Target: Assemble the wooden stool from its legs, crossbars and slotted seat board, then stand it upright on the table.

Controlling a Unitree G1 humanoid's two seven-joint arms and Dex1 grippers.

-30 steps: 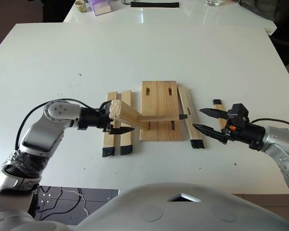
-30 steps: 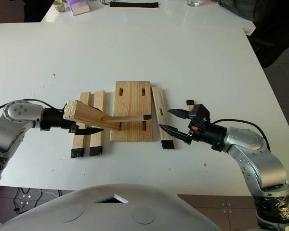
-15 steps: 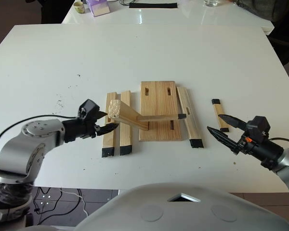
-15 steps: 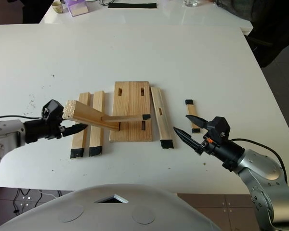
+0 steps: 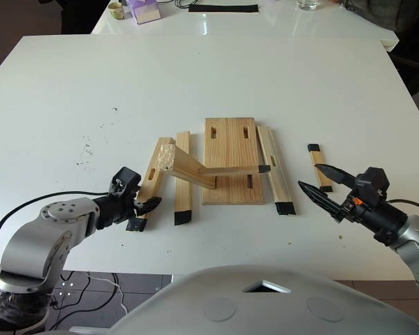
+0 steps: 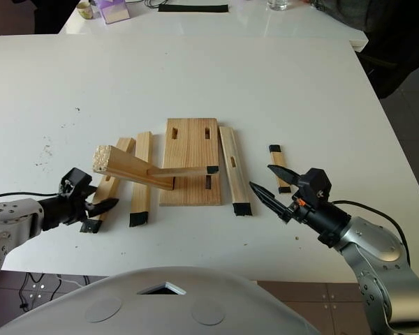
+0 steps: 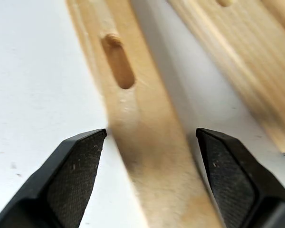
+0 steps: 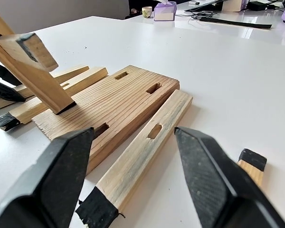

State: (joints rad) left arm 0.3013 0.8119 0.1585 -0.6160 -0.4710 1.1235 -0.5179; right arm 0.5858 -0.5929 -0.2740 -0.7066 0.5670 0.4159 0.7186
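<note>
While the slotted seat board (image 5: 230,150) lies flat mid-tabletop, toward the table's (image 5: 195,84) near edge, the stool is barely begun. One tilted leg (image 5: 185,167) leans up over the board's left part with a crossbar (image 5: 234,169) jutting from it across the board; whether its foot sits in a slot cannot be told. Three legs lie loose: the leftmost leg (image 5: 152,178) and a second leg (image 5: 184,185) left of the board, and a right leg (image 5: 274,171) just beside its right side. A short crossbar (image 5: 318,166) lies farther toward the right edge. Nearly all the joining, and the standing up, is left.

The left gripper (image 5: 145,207), beside the tilted leg half a second ago, has dropped to the leftmost leg's near end, jaws spread astride it without clamping. That leg now slants, its black-capped end swung toward the near-left corner. The right gripper (image 5: 308,175), jaws released and holding nothing, has barely moved since drawing back toward the near edge.
</note>
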